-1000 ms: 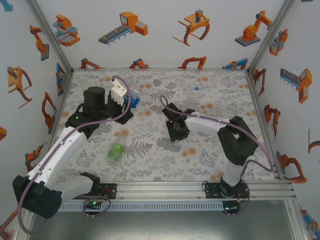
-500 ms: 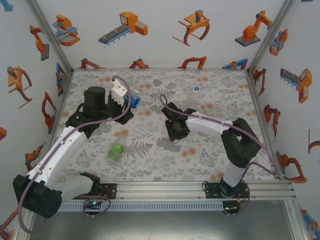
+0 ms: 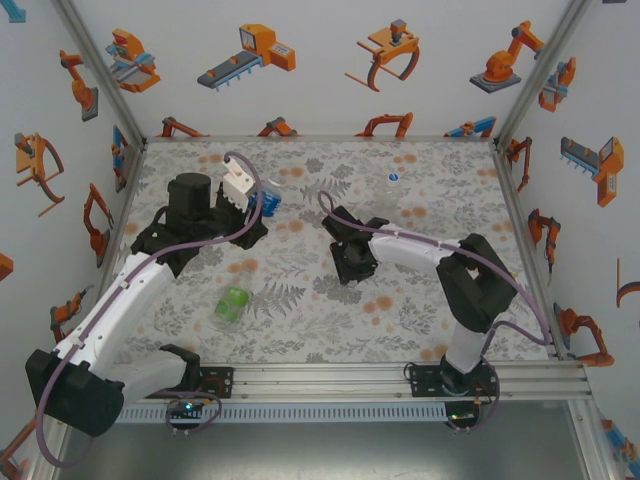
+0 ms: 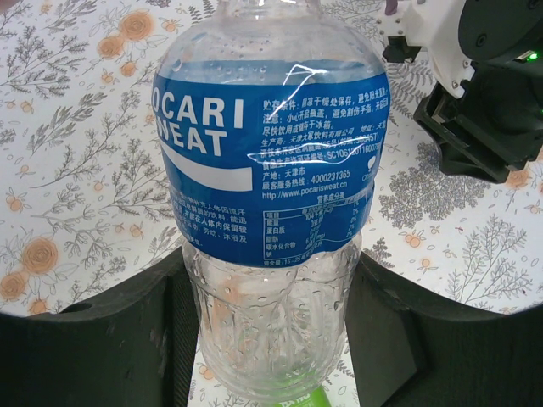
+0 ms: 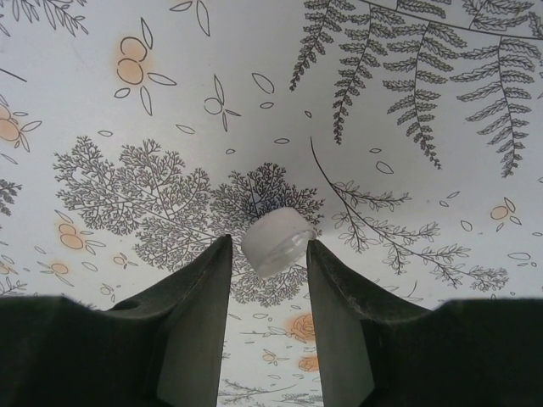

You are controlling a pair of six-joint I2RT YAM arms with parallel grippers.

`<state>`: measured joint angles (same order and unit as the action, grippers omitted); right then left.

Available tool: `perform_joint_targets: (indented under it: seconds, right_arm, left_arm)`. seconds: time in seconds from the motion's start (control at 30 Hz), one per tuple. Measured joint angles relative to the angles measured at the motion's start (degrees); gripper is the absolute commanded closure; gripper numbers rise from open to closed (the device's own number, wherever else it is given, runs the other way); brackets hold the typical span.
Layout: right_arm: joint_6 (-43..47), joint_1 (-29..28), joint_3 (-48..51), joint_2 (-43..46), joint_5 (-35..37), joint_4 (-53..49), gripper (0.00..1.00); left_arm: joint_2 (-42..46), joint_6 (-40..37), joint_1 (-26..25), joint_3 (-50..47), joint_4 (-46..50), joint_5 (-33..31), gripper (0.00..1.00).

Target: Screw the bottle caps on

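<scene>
Over the table (image 3: 300,300), left fingers (image 4: 102,348) closed around the blue-label bottle (image 4: 271,144), right fingers (image 5: 191,331) open around a white cap (image 5: 277,243).

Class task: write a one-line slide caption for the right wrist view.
Right gripper open around a white bottle cap over the flower-print table.

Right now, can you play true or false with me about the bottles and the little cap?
The left gripper grips the blue-label bottle. True.
The right gripper is empty. True: it is still open around a white cap.
The green-label bottle stands upright. False: it lies on its side on the table.
No gripper touches the green-label bottle. True.
</scene>
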<state>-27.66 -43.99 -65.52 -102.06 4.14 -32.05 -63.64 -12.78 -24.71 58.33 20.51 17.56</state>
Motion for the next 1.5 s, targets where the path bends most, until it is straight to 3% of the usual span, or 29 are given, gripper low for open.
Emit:
perform_joint_targets:
  seconds: [0.17, 0.33, 0.43, 0.63, 0.8, 1.1, 1.27, 1.5]
  right_arm:
    - [-0.02, 0.00, 0.17, -1.07, -0.04, 0.85, 0.63]
    - [-0.70, -0.04, 0.59, -1.36, -0.70, 1.92, 0.78]
    - [-1.33, -0.09, 0.72, -1.36, -1.77, 3.08, 0.82]
    - [-3.54, 1.33, 2.99, -0.74, -8.85, 10.36, 0.80]
    - [-6.82, 5.60, 6.10, -0.04, -15.47, 16.61, 0.67]
    - [-7.67, 9.03, 9.60, 4.26, -11.65, 14.56, 0.58]
    - [-7.19, 9.03, 9.57, 5.25, -9.31, 11.63, 0.61]
    - [-6.80, 9.03, 8.70, 4.94, -9.05, 10.78, 0.73]
  left_arm:
    - [0.00, 0.00, 0.00, 0.00, -0.02, 0.07, 1.00]
    - [-0.33, 0.00, 0.00, 0.00, -0.02, 0.09, 1.00]
    - [-0.48, 0.00, 0.00, 0.00, 0.00, 0.09, 1.00]
    - [-0.52, 0.00, 0.00, 0.00, -0.04, 0.17, 1.00]
    - [-0.63, 0.00, 0.00, 0.00, -0.02, 0.31, 1.00]
    - [-0.76, 0.00, 0.00, 0.00, -0.15, 0.31, 1.00]
    - [-1.09, 0.00, 0.00, 0.00, -0.15, 0.31, 1.00]
    - [-1.27, 0.00, 0.00, 0.00, -0.15, 0.31, 1.00]
